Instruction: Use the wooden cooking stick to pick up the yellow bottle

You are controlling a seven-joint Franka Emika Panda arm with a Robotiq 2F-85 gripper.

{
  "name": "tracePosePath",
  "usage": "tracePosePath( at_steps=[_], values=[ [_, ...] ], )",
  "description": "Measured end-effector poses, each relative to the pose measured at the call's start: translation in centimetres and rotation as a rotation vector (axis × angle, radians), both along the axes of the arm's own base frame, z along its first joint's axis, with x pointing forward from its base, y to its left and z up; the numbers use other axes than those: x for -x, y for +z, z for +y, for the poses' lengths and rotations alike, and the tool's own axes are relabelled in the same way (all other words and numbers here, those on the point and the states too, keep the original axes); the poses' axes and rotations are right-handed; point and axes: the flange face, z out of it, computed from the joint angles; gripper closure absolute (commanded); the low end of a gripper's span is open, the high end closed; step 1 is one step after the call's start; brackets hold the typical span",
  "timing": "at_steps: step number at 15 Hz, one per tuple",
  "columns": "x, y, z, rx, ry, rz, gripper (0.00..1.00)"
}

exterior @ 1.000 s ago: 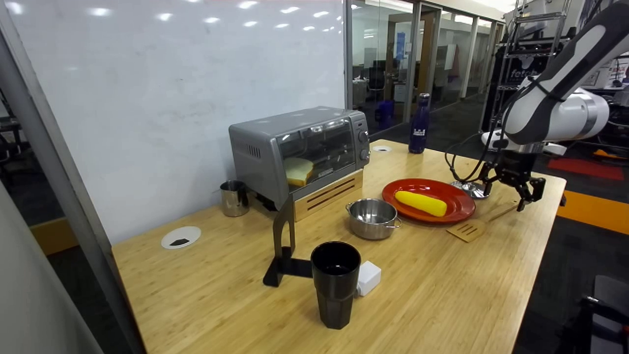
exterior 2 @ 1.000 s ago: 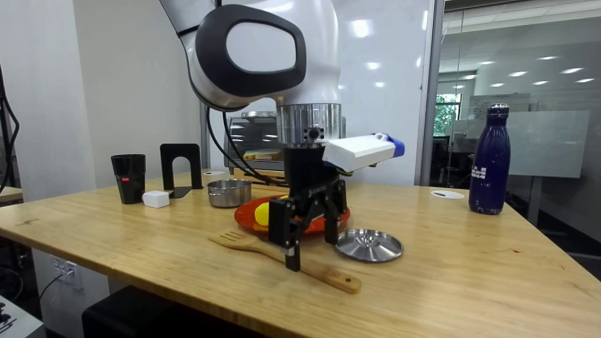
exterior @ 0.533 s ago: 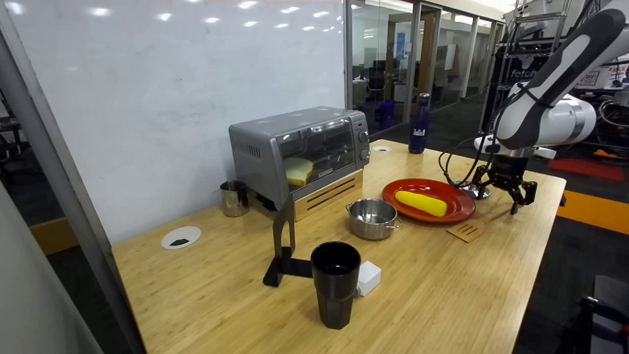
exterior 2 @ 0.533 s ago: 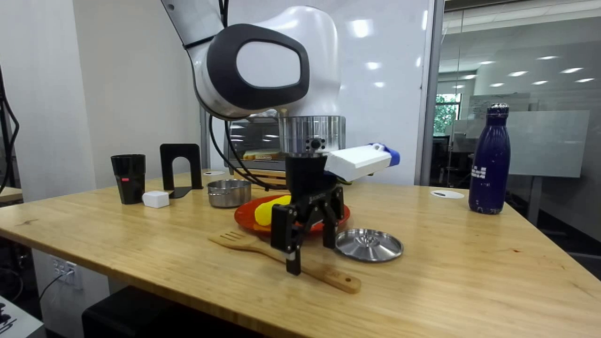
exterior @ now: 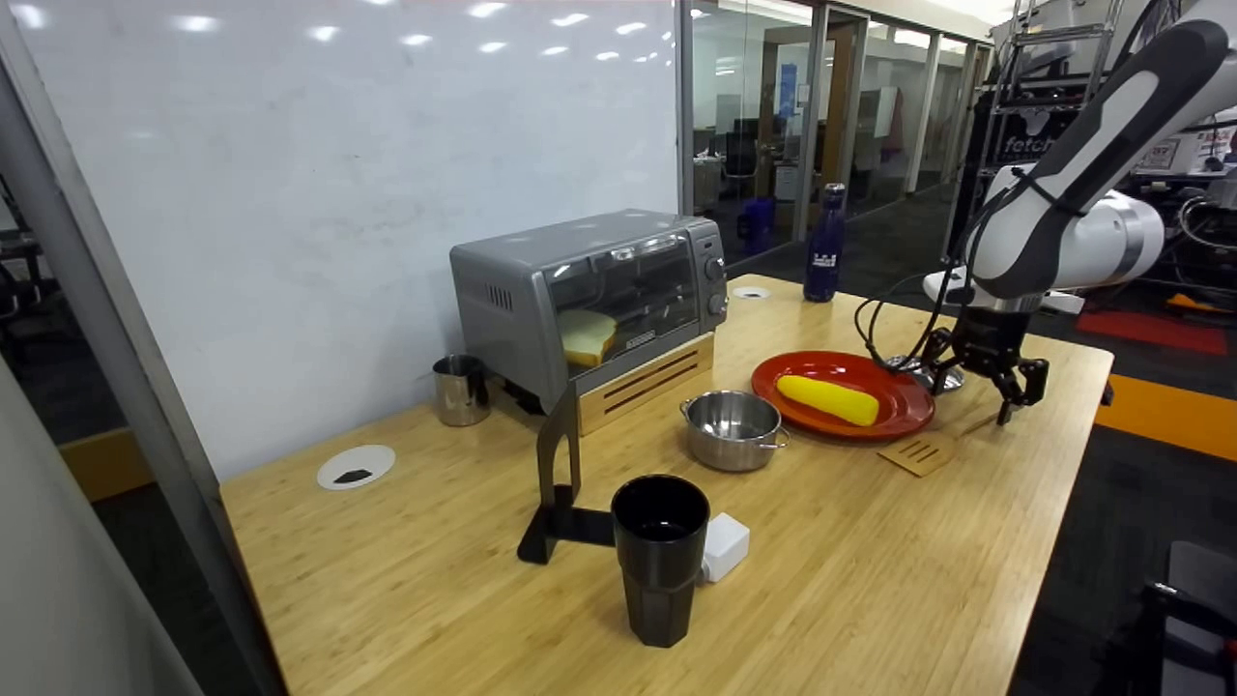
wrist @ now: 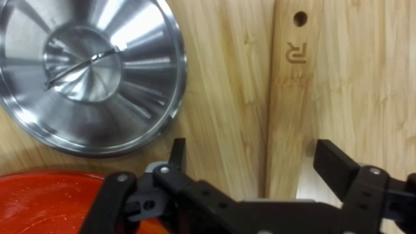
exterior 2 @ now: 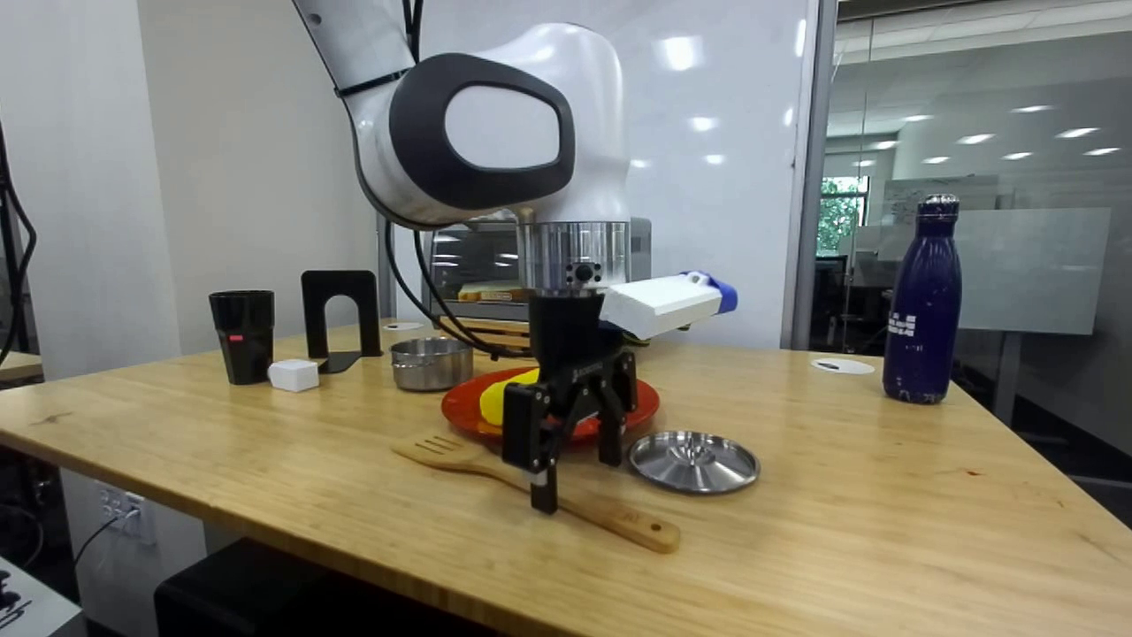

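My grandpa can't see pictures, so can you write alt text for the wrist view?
Open black jaws stand on either side of a flat, pale wooden cooking stick, not gripping it, above a light wood tabletop. A round, shiny metal lid sits at the upper left; part of a glossy red plate shows at the lower left.

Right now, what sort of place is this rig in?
Probably an office or lab set up with kitchen props: a toaster oven stands in front of a large whiteboard-like panel, and glass-walled rooms show beyond.
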Motion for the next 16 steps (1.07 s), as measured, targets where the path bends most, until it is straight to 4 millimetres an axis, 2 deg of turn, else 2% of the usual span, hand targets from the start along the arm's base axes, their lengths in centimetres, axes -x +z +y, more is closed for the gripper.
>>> tracePosePath(
  at_steps=[9,10,12,16],
  values=[
    [0.7,-0.4,0.7,0.016,-0.082,0.045,0.0],
    [0.8,-0.3,0.9,0.016,-0.086,0.047,0.25],
    [1.2,0.1,1.5,0.014,-0.089,0.046,0.33],
    [1.9,0.9,2.6,0.01,-0.093,0.039,0.62]
  ],
)
